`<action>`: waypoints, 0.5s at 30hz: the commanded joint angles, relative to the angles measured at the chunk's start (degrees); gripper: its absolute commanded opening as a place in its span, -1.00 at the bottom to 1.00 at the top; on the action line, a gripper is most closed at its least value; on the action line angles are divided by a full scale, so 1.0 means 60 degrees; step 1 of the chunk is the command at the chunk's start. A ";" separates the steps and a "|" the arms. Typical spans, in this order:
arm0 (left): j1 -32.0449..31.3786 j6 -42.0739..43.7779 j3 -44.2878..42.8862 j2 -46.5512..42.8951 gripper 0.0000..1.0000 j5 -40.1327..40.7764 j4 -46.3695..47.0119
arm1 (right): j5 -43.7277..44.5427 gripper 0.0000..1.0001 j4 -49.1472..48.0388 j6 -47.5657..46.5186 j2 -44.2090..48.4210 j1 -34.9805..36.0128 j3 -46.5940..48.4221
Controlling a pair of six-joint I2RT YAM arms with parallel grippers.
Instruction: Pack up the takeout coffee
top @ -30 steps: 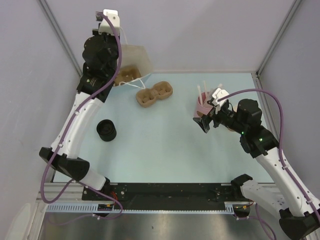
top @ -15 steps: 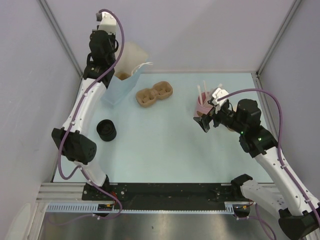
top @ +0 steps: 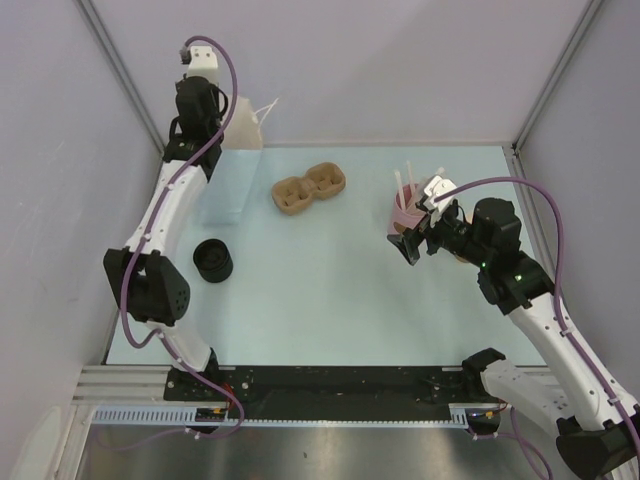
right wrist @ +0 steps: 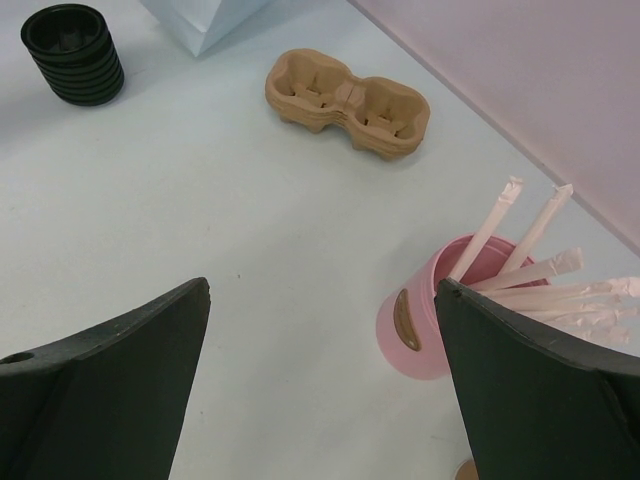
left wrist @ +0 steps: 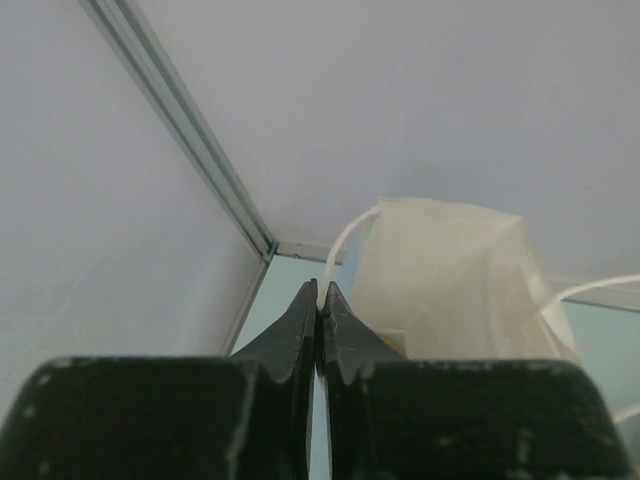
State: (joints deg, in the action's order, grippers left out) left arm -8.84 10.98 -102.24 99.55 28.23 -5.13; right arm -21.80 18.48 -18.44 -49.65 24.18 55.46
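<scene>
My left gripper [top: 220,115] is at the far left corner, shut on the white string handle [left wrist: 345,235] of a pale paper bag [top: 240,130]. The bag also shows in the left wrist view [left wrist: 450,280], just beyond my left gripper [left wrist: 320,295]. A stack of black lids [top: 212,260] stands on the left of the table and shows in the right wrist view [right wrist: 72,52]. The single tan cup is mostly hidden by my right gripper and arm. My right gripper [top: 410,245] is open and empty, next to the pink cup; its jaws [right wrist: 322,290] are spread wide over bare table.
A brown pulp cup carrier [top: 310,188] lies at the back middle and shows in the right wrist view [right wrist: 347,103]. A pink cup of white straws [top: 408,208] stands by my right gripper, also in the right wrist view [right wrist: 430,320]. Walls close the back and sides.
My left arm has swung the bag back toward the far left corner. The brown thing seen in the bag's mouth no longer shows. The right arm has not moved.
</scene>
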 commanded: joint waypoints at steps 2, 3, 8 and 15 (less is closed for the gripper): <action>0.0388 -0.0614 0.0794 -0.0448 -0.78 -0.0105 0.0635 | -0.0145 1.00 -0.0341 0.0026 0.0057 -0.0090 0.0029; 0.0448 -0.0760 0.0852 -0.0449 -0.71 -0.0134 0.0606 | -0.0146 0.99 -0.0341 0.0026 0.0057 -0.0090 0.0029; 0.0901 -0.1112 0.1072 -0.0536 -0.49 -0.0324 0.0415 | -0.0204 1.00 -0.0341 0.0026 0.0043 -0.0120 0.0029; 0.1210 -0.1259 0.1423 -0.1004 -0.13 -0.0456 0.0385 | -0.0219 0.99 -0.0341 0.0011 -0.0031 -0.0134 0.0014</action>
State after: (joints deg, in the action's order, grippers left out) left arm -2.22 5.52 -94.72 98.32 26.65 -4.78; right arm -22.44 18.48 -18.44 -49.74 23.73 55.35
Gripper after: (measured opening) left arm 0.386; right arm 0.995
